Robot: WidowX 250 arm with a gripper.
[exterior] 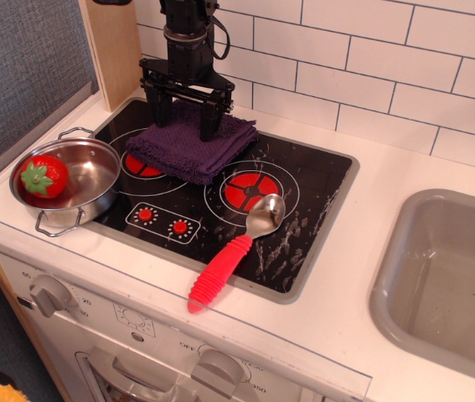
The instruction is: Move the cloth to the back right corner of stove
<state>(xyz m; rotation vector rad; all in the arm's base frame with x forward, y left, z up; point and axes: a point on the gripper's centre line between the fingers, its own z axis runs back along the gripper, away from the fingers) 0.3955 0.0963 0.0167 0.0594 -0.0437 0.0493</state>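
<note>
The dark purple cloth [188, 146] lies folded on the back left of the black stove [321, 180], over the left burner. My gripper [185, 117] stands upright over the cloth's back half. Its jaws are open, and both black fingertips [209, 124] reach down to the cloth's top surface, with purple cloth showing between them. I cannot tell whether they press into it. The right burner [244, 188] and the stove's back right corner [338, 159] are uncovered.
A steel pot [86, 167] with a red strawberry [43, 177] sits at the stove's left edge. A spoon with a red handle [220, 268] lies across the stove's front. A grey sink [446, 276] is at the right. A tiled wall stands behind.
</note>
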